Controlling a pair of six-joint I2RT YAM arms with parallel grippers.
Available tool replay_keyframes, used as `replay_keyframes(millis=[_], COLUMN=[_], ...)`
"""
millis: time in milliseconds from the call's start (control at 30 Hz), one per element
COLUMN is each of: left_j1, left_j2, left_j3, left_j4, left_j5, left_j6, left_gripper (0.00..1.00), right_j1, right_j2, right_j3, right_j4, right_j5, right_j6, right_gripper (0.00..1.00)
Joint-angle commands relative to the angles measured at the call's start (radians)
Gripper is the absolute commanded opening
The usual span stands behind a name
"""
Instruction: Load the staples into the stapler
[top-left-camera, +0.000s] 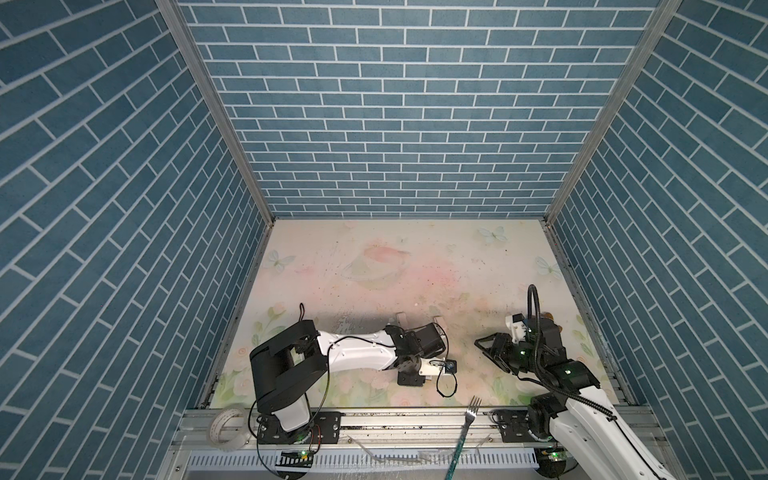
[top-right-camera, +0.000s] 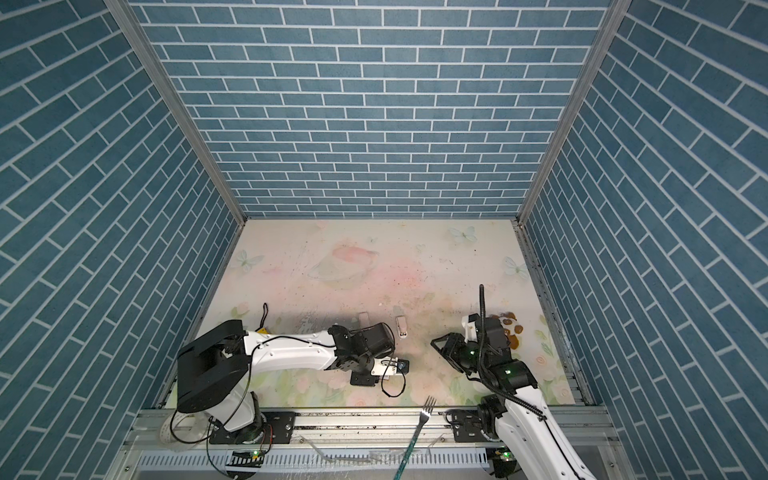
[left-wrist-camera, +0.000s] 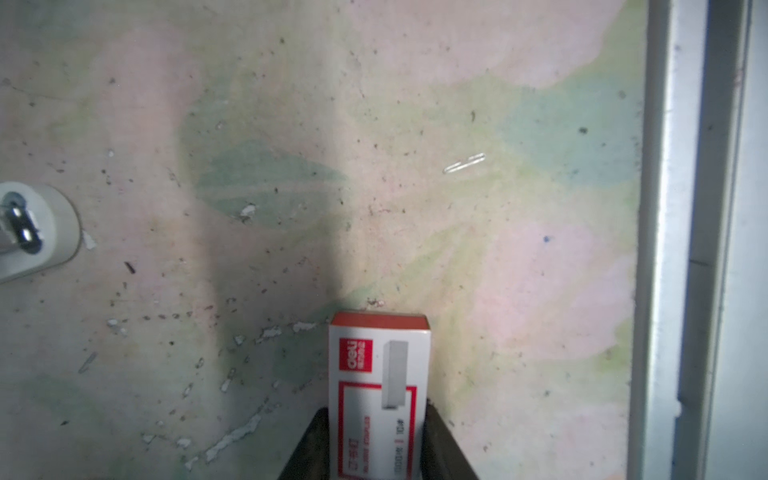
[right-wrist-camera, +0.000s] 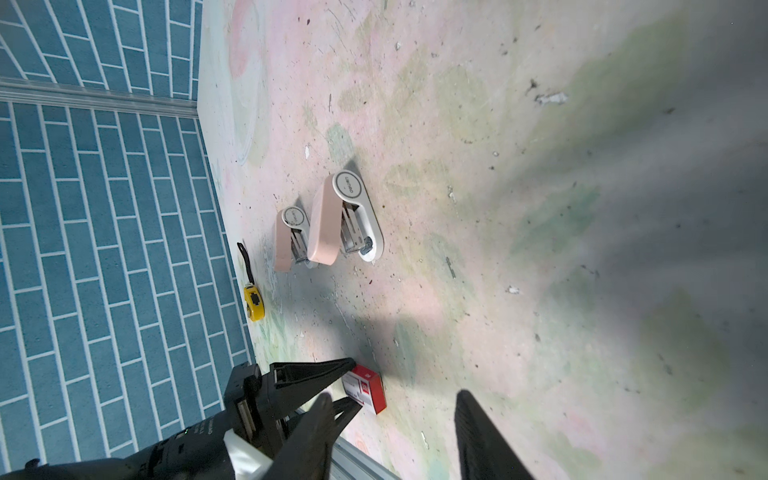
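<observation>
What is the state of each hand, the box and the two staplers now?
Left hand: shut on the box.
Right hand: open, empty.
Box: closed, lying flat.
Left stapler: top raised.
Right stapler: top raised, metal channel showing.

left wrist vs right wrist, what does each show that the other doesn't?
Left wrist only: close detail, the label print on the staple box and a loose staple strip on the mat.
Right wrist only: the nearer stapler and farther stapler whole, a yellow tape measure, the blue brick wall, the right tool open and empty.
Both: the left tool closed on the box's sides. Left wrist catches just a stapler's end; which one, cannot tell.
</observation>
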Motion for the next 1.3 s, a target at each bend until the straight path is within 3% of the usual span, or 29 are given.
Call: replay_keyframes(millis=[0,233,500,700,1100,1267], left_j1=[-0.005,-0.004,0.005,0.039,0.108,0.107], left_j2=[0.035,0.104,0.046,-0.005,-0.032,-0.025], left_j3=[0.027,0.087,0.04,-0.009,-0.081,-0.096], left_j4=[0.003,0.028,0.093,0.141,0.213,0.234], left_j5=[-0.028,-0.03,-0.01,0.033,0.229,0.249], left_j6=[-0.015,-0.042,-0.064,-0.107,-0.094,-0.085], left_gripper=[0.36,0.33,0.49,0.53,0.56,0.57], right_j1=[0.006,0.003,0.002,0.003,0.003,0.004], right_j2=[0.016,0.074,0.236,0.345,0.422,0.437], right_j3=[-0.02,-0.037,-0.092,-0.112,-0.145,-0.144], right_j4=[0.003,0.081,0.352,0.495,0.564,0.567], right_j5=[0.007,-0.05,-0.208,-0.311,-0.409,-0.415], right_j6=[0.02,0.023,0.062,0.065,0.066,0.066], right_gripper=[0.49,0.49,0.51,0.51,0.52,0.53])
